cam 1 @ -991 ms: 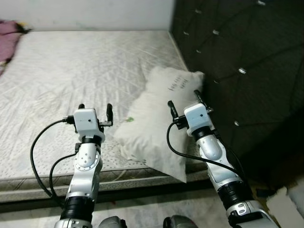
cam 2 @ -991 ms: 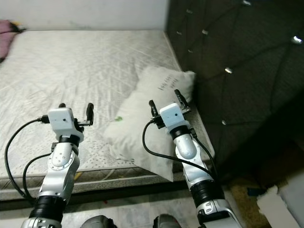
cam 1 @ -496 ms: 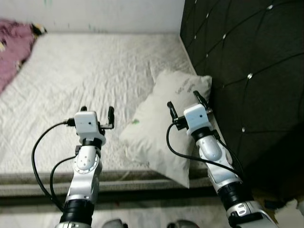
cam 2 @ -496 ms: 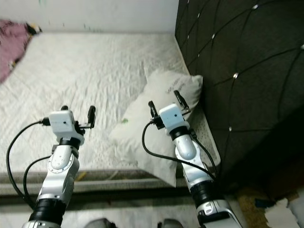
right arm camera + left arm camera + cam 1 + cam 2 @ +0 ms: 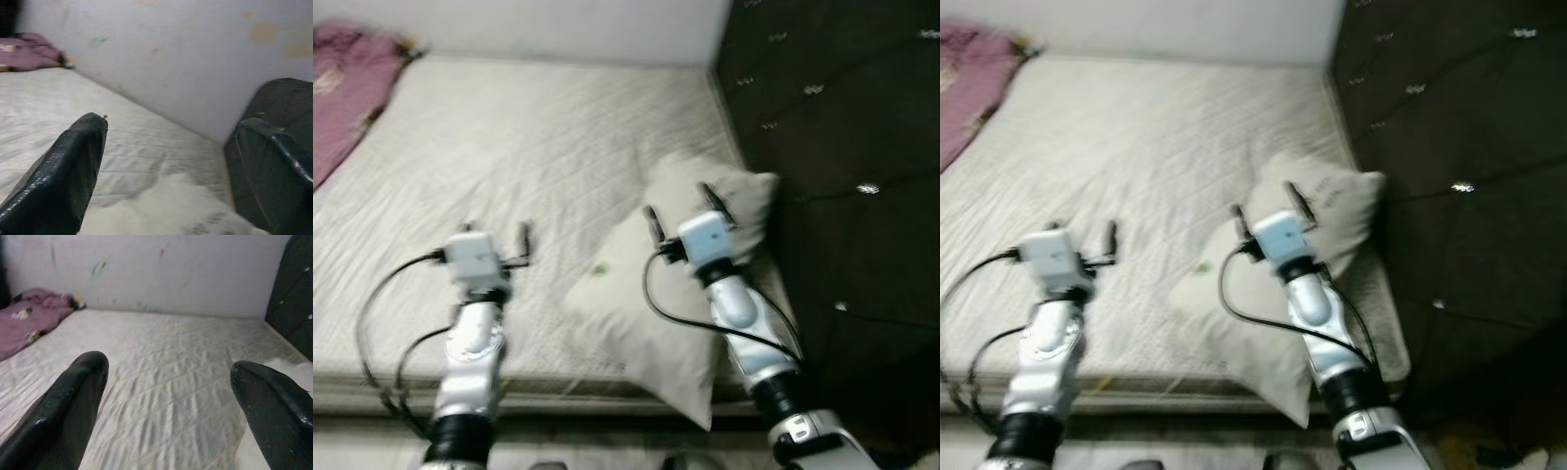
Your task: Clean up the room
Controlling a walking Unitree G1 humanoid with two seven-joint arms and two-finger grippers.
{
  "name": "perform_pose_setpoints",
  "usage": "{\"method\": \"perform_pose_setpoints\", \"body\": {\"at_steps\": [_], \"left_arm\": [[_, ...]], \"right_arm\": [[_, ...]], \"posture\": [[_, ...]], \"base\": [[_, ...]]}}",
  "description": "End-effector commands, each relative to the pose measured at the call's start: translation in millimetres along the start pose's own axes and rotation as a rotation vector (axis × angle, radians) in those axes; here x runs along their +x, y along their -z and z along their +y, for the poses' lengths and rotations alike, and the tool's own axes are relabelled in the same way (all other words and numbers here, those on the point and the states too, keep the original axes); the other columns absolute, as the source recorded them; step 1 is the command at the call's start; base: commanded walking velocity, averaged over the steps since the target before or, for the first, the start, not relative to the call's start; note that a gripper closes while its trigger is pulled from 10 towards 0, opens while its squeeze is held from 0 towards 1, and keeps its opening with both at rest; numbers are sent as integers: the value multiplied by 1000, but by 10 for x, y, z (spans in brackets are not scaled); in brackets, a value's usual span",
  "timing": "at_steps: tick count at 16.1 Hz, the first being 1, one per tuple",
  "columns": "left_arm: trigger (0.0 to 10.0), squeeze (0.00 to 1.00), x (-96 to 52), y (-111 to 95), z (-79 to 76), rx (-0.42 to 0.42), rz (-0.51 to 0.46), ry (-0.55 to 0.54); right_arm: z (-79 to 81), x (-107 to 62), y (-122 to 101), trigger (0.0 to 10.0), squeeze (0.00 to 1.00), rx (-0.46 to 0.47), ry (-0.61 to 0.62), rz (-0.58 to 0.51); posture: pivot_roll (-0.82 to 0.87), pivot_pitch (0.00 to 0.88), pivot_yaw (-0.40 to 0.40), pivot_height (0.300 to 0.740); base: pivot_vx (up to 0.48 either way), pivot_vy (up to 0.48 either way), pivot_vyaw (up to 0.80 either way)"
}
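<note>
The pillow (image 5: 677,284) lay at the mattress (image 5: 509,147) edge beside the headboard (image 5: 842,147), likely for you to straighten. Your right gripper (image 5: 683,201) hovered above it, fingers spread and empty; your left gripper (image 5: 495,233) was likewise parted over bare mattress.

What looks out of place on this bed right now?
The white pillow lies askew, angled across the mattress corner with one end overhanging the near edge beside the dark headboard. A purple cloth is bunched at the far-left corner.
</note>
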State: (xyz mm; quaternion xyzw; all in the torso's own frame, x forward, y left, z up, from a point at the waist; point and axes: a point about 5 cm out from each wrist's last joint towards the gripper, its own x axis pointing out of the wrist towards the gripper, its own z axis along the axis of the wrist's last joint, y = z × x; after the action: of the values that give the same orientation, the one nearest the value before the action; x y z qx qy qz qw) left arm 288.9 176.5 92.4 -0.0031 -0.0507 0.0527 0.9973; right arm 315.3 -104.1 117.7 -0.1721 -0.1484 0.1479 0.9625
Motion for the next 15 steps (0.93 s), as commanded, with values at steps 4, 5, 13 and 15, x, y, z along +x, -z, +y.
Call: {"method": "perform_pose_setpoints", "body": {"at_steps": [4,5,13,15], "left_arm": [[10000,0,15,-25,-156,-11,-5,42],[10000,0,17,-24,-154,-10,-4,39],[10000,0,21,-8,-137,-6,8,8],[10000,0,22,-10,-107,3,14,-28]], "right_arm": [[-135,-84,115,10000,0,-13,38,52],[-134,-83,116,10000,0,-12,40,53],[-132,-82,115,10000,0,-10,40,50],[-139,-87,120,10000,0,-9,37,52]], "posture": [[43,0,17,740],[43,0,18,740],[43,0,18,740],[45,0,18,740]], "base": [[0,0,-102],[0,0,-800],[0,0,-800],[0,0,-400]]}}
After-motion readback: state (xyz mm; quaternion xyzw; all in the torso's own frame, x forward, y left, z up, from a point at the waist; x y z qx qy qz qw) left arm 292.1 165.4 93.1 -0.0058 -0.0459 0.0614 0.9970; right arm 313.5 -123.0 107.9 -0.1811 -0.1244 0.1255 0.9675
